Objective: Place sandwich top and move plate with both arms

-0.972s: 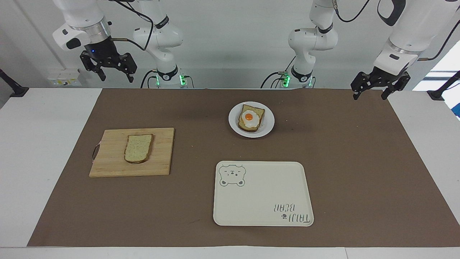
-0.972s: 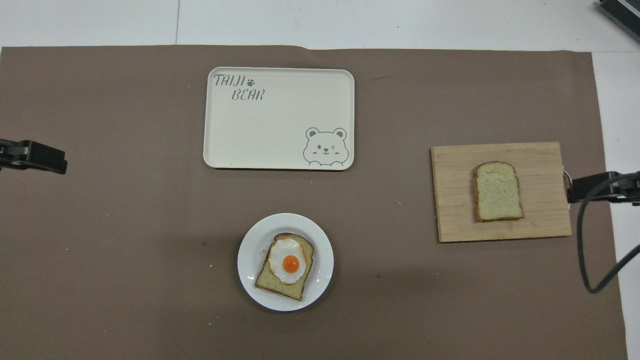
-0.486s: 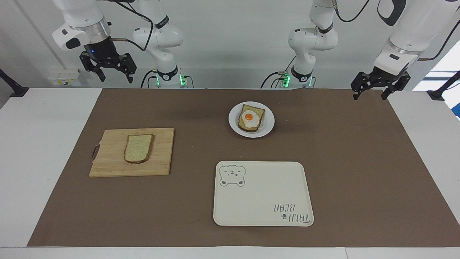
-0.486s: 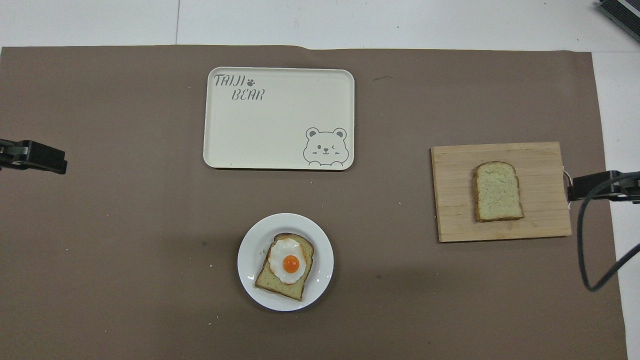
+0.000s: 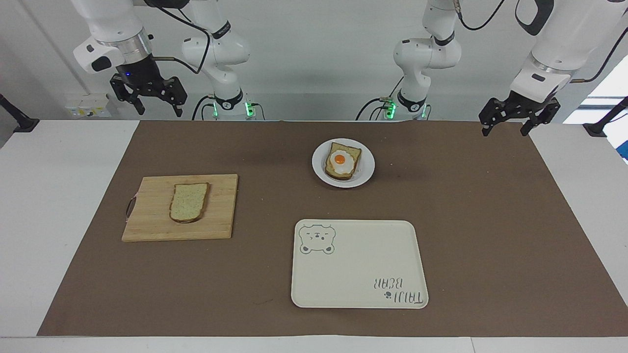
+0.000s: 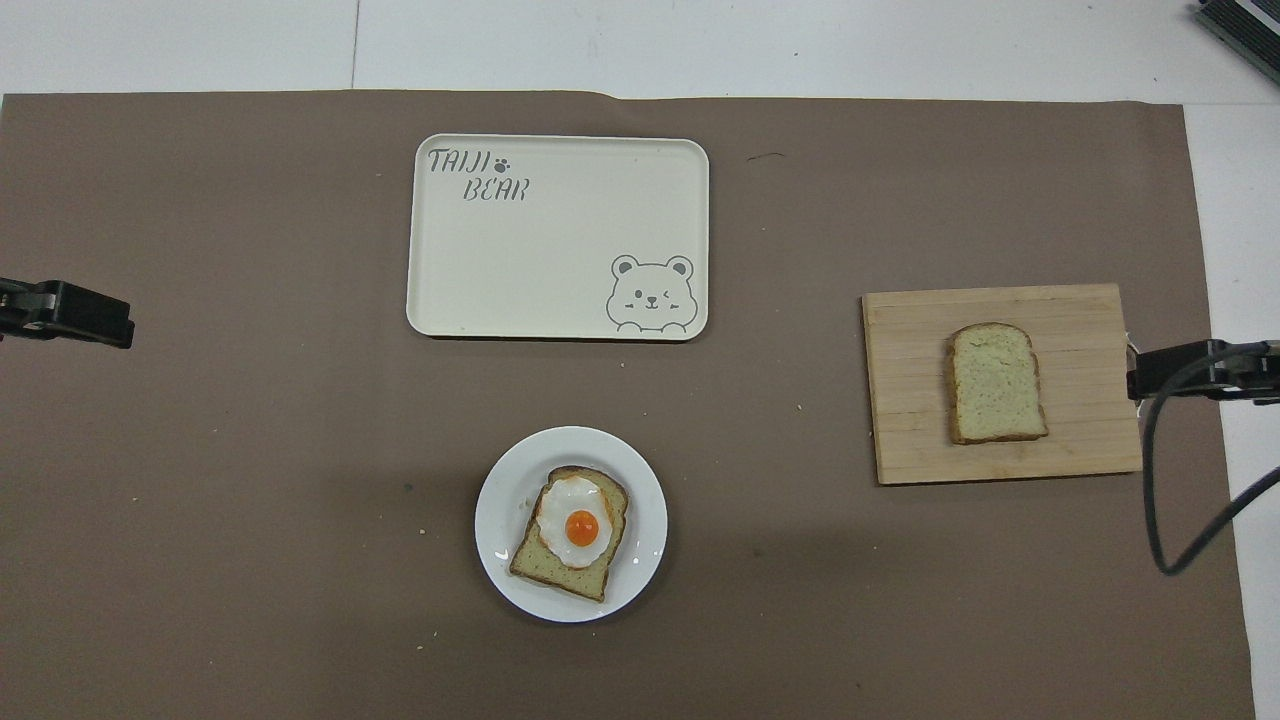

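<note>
The sandwich top (image 5: 189, 201) (image 6: 994, 383), a plain speckled slice, lies flat on a wooden cutting board (image 5: 147, 225) toward the right arm's end of the table. The small white plate (image 5: 365, 171) (image 6: 495, 520) sits mid-table near the robots and carries a bread slice with a fried egg (image 5: 340, 159). My right gripper (image 5: 158, 110) hangs open, high over the right arm's end of the brown mat, well clear of the board. My left gripper (image 5: 504, 131) hangs open over the mat's edge at the left arm's end. Neither holds anything.
A cream rectangular tray (image 5: 358, 289) (image 6: 560, 160) with a bear drawing lies farther from the robots than the plate. A brown mat (image 5: 490, 220) covers most of the white table. A black cable (image 6: 1165, 520) loops down from the right arm beside the board.
The right gripper has shifted and turned slightly in the air. The left arm, the bread, the plate and the tray have not moved.
</note>
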Motion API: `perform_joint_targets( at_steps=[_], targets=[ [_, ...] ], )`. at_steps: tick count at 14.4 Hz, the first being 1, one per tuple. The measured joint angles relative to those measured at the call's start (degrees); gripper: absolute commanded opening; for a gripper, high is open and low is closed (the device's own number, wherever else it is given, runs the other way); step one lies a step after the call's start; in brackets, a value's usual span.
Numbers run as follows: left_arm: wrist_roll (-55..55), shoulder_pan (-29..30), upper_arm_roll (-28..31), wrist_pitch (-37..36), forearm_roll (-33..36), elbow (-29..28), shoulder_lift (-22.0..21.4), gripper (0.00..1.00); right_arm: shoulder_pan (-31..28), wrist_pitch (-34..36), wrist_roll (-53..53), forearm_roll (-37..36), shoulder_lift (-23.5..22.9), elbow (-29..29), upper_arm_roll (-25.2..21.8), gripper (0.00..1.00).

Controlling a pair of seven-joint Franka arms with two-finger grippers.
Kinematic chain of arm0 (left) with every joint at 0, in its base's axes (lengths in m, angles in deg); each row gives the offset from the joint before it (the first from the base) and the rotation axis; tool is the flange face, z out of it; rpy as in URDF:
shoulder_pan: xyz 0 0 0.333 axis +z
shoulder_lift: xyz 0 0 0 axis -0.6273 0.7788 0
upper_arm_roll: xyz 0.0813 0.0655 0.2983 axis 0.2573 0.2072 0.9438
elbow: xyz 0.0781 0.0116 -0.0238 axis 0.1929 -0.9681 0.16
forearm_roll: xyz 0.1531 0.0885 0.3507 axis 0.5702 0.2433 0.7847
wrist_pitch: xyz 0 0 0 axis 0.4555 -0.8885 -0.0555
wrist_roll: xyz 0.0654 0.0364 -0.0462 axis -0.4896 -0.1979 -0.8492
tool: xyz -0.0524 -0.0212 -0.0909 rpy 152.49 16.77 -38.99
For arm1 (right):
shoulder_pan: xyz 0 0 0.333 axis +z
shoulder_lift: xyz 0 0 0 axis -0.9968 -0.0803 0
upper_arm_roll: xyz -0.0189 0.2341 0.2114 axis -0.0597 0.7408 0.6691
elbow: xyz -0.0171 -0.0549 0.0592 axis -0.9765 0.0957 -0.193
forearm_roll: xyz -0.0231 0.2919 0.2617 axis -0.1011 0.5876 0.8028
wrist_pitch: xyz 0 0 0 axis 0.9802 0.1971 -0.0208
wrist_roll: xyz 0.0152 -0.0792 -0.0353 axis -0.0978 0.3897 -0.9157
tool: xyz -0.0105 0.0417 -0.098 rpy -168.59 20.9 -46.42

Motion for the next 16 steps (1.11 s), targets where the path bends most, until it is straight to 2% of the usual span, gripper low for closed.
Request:
perform_joint_targets(
  at_steps=[6,10,16],
  targets=[
    [0.0,0.0,0.0,0.0,0.0,0.0,0.0,1.0,-1.47,-2.17,0.0,0.83,0.0,-0.23,-0.1,1.0],
    [0.0,0.0,0.0,0.0,0.0,0.0,0.0,1.0,-1.83,-6.8,-0.02,2.29,-0.5,-0.91,-0.1,1.0],
    [-0.01,0.0,0.0,0.0,0.0,0.0,0.0,1.0,-2.89,-14.02,-6.59,2.91,-6.87,-1.75,-0.16,1.0]
  ],
)
